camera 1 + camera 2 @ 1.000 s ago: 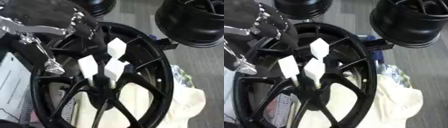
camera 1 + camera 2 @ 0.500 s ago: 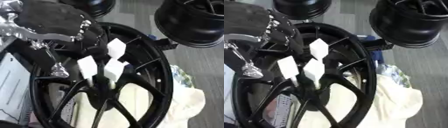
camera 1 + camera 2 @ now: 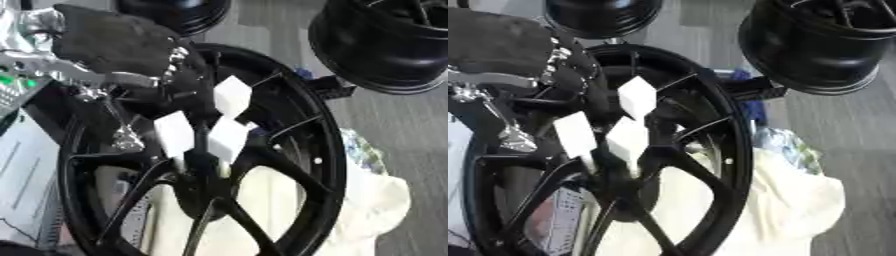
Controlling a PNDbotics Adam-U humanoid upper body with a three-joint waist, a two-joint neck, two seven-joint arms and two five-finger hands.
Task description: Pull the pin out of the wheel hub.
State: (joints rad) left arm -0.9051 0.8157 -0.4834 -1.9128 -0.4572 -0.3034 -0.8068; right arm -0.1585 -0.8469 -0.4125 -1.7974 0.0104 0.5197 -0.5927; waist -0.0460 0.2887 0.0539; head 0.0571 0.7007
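Since a second ago, the robot's left hand (image 3: 118, 47) has come further in from the upper left, and its black back now covers more of the far left rim of the wheel; the white blocks sit where they did.

Nearest, at the bottom of the view, the spokes of the large black spoked wheel hub (image 3: 319, 165) fan out from a dark centre boss, and a crumpled cream cloth (image 3: 372, 200) lies under and to the right of its near right rim. To the near left, a pale sheet of paper with faint lines (image 3: 22, 175) lies beside the rim.

At the middle of the wheel, three white block-shaped pins (image 3: 226, 140) stand up from the hub centre: one on the left (image 3: 173, 132), one in the middle and one further off (image 3: 232, 95), each tilted a little. They are close together, the near two almost touching.

Just left of the blocks, a shiny silver finger (image 3: 122, 135) of the left hand points down toward the spokes, its tip near the left block but apart from it. Whether the other fingers are curled or straight cannot be told, since the back of the hand hides them. No block is held in the hand.

Farther off, a second black wheel rim (image 3: 824, 45) lies at the far right, and part of a third dark rim (image 3: 601, 17) shows at the far top edge, on grey floor.
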